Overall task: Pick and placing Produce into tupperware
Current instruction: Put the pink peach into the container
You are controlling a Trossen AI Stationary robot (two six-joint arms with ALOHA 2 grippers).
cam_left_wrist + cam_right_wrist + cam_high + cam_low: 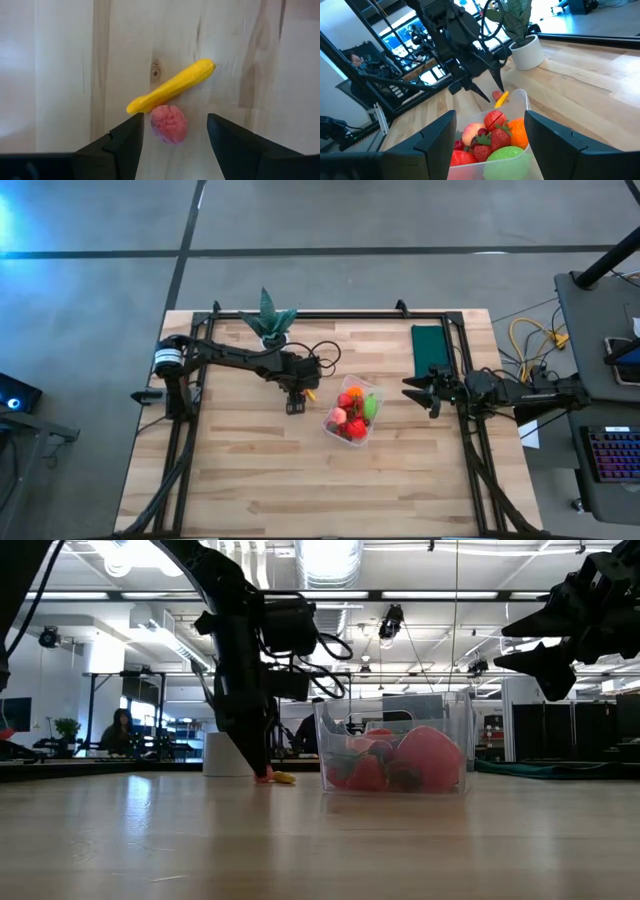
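Observation:
The clear tub (353, 413) stands on the wooden table right of centre, holding red, orange, pink and green produce (492, 132). Just left of it, a small pink-red piece (169, 123) and a yellow banana-shaped piece (172, 86) lie on the table, side by side. My left gripper (175, 132) is open and points down, one finger on each side of the pink-red piece, its tips low by the table (262, 772). My right gripper (412, 390) is open and raised right of the tub (395, 750), facing it.
A spiky green plant in a white pot (270, 320) stands behind the left gripper near the far edge. A dark green cloth (430, 345) lies at the far right. Black frame rails (330, 314) run along the table's sides. A person (120, 730) sits far behind.

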